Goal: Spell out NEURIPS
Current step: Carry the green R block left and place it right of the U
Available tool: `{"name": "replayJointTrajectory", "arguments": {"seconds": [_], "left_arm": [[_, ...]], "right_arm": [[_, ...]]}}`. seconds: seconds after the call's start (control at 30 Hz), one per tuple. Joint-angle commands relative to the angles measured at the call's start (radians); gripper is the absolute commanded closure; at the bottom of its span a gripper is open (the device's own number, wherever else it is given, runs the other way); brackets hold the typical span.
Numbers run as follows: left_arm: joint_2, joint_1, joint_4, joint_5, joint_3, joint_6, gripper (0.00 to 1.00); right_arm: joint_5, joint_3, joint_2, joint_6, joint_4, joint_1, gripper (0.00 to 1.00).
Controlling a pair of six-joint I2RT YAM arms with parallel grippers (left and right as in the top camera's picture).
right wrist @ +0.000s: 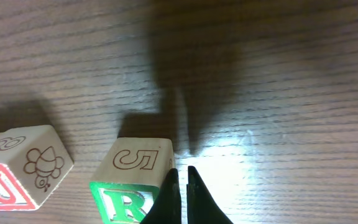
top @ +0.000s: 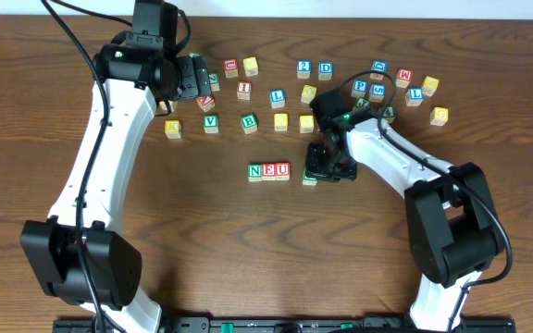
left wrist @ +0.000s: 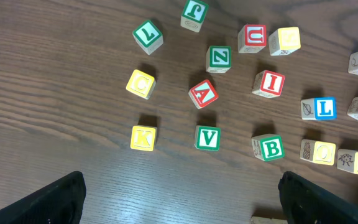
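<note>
Right pincer (right wrist: 182, 190) clenched just beside the R block (right wrist: 124, 204).
Left pincer (left wrist: 180, 202) spread wide above loose letter blocks (left wrist: 207, 138) on the table (left wrist: 55, 74).

Setting: a robot manipulation bench of the laboratory type.

Evidence:
- A dark wood-grain table (top: 220, 240) serves as the work surface.
- Two white-and-black arms, the left arm (top: 109, 139) and the right arm (top: 396, 157), stand at the table's near edge on a black rail (top: 276, 324).
- Black cables (top: 72, 37) run to the arms.
- Wooden letter cubes (top: 277, 96) lie scattered toward the table's far edge.
</note>
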Motion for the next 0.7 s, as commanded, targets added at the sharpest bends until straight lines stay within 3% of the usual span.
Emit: {"name": "replayJointTrajectory", "arguments": {"seconds": [0.0, 0.67], "left_arm": [[0.005, 0.003, 0.0, -0.013, 0.017, 0.013, 0.02], [0.005, 0.003, 0.002, -0.013, -0.008, 0.013, 0.02]], "right_arm": [[-0.003, -0.005, -0.008, 0.026, 0.005, 0.014, 0.99], [-0.003, -0.005, -0.008, 0.047, 0.041, 0.024, 0.99]]}}
